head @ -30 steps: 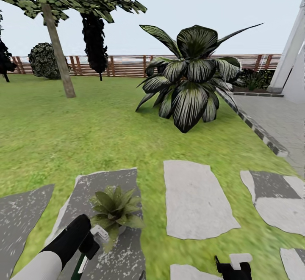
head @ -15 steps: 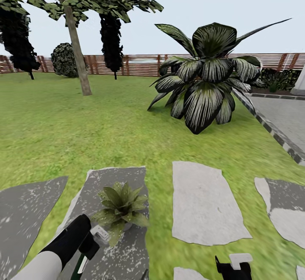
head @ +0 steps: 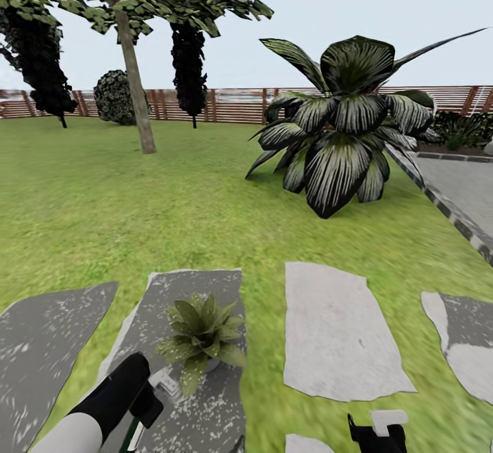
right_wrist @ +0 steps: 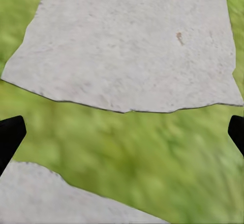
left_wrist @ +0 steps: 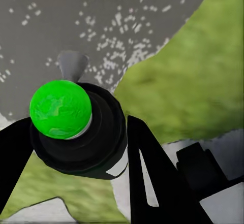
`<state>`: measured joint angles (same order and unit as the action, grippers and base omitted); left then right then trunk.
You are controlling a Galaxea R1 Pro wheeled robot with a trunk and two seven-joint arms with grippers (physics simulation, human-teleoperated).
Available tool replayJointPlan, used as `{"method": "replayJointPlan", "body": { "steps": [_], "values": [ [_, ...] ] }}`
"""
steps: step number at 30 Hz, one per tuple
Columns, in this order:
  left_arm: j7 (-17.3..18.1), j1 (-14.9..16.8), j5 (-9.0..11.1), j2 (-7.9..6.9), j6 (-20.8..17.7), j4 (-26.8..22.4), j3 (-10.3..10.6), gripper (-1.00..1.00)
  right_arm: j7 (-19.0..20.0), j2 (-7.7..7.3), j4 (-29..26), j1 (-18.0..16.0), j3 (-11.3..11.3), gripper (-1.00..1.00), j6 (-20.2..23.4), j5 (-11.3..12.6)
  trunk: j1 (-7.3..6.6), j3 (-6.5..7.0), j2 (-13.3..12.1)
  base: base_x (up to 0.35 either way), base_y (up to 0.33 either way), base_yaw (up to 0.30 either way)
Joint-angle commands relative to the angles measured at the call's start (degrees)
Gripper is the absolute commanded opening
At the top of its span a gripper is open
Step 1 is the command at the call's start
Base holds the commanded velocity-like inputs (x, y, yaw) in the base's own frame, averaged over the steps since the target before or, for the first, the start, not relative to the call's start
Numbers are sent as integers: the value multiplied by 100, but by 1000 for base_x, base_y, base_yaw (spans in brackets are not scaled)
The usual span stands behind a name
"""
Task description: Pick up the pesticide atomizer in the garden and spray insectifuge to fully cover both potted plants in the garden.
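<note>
At the lower left of the head view my left claw point(head: 147, 405) is clamped on the pesticide atomizer point(left_wrist: 76, 132), a dark round bottle with a bright green knob. My right claw point(right_wrist: 122, 137) gapes wide, holding nothing. Just beyond, a potted plant point(head: 202, 333) sits on a grey paving slab point(head: 198, 412).

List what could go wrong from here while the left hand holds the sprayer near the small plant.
1. The left hand grips the sprayer near its green cap; the bottle might slip or tilt if the grip is shallow.
2. In the wrist view the nozzle faces the grey stone, so spray may miss the small plant.
3. Just one small plant is in sight; the second could go untreated.
</note>
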<state>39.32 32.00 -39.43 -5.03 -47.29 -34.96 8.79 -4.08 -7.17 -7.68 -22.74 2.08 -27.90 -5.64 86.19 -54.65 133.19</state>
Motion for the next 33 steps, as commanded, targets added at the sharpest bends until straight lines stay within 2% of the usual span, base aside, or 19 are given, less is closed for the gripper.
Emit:
{"method": "replayJointPlan", "body": {
  "steps": [1, 8, 19, 25, 33],
  "values": [
    [53, -1, -76, -2, 0, -9, 23, -100, -31, 2, 4, -3, 20, 100, -14, -60, -1, -5, 2, 0, 0, 247],
    [53, -10, -99, 2, -8, -27, 17, -100, -31, 1, 4, -3, 20, 100, -14, -60, -1, -5, 2, 0, -31, 121],
    [49, -9, -100, 2, -8, -34, 17, -100, -31, 5, 4, -3, 20, 100, -14, -60, -1, -5, 2, 0, -254, 14],
    [49, -10, -100, 2, -8, -43, 17, -100, -31, 5, 4, -3, 19, 100, -14, -60, -1, -5, 2, 0, -226, 234],
    [49, -10, -100, 1, -9, -21, 34, -100, -30, 5, 4, -3, 20, 100, -14, -60, -1, -5, 2, 0, -25, 260]
  ]
}}
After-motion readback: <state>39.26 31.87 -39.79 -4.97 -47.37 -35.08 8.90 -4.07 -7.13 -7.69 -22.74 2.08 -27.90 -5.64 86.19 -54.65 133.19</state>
